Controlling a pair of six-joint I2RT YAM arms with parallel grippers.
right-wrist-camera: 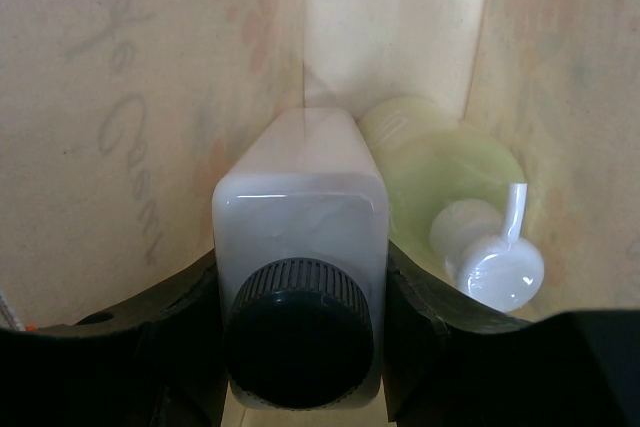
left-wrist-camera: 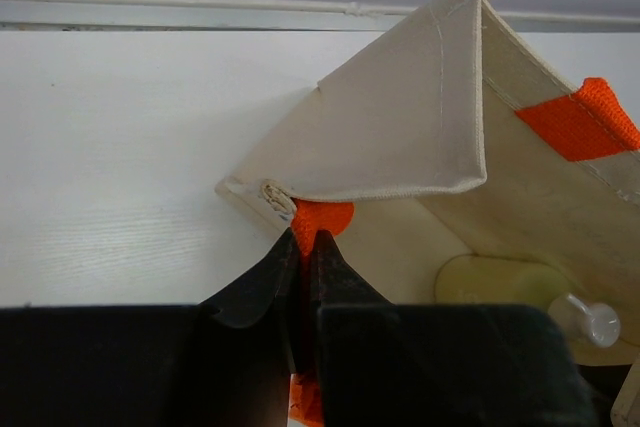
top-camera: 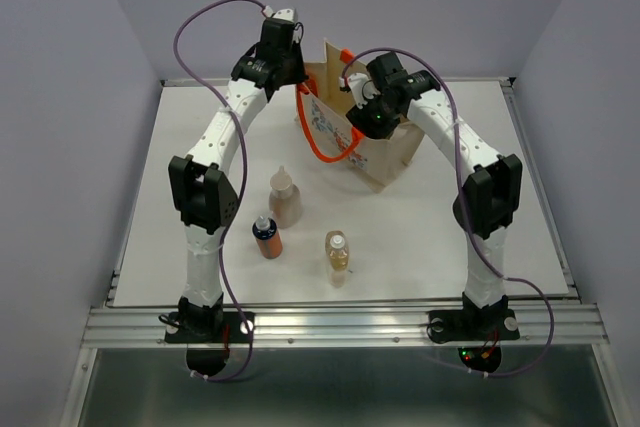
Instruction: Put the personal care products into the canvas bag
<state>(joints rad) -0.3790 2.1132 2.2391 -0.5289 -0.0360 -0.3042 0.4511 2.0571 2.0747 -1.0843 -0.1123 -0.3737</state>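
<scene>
The canvas bag (top-camera: 385,152) stands at the back of the table with its mouth open. My left gripper (left-wrist-camera: 305,239) is shut on an orange tab (left-wrist-camera: 325,217) at the bag's rim, at its left corner (top-camera: 303,87). My right gripper (right-wrist-camera: 300,282) reaches down inside the bag (top-camera: 364,117), shut on the white bottle with a dark cap (right-wrist-camera: 300,217). Beside it in the bag lies the round pale yellow-green bottle (right-wrist-camera: 440,167) (left-wrist-camera: 500,282) with its pump head. On the table in front stand the peach-pink bottle (top-camera: 284,197), the orange-brown bottle with a blue band (top-camera: 266,237) and the clear amber bottle (top-camera: 338,255).
An orange handle loop (top-camera: 322,147) hangs down the bag's front left side. The white table (top-camera: 180,147) ends in a raised rail at the back and grey walls close in on both sides. The arm bases sit on the metal rail (top-camera: 340,325) at the near edge.
</scene>
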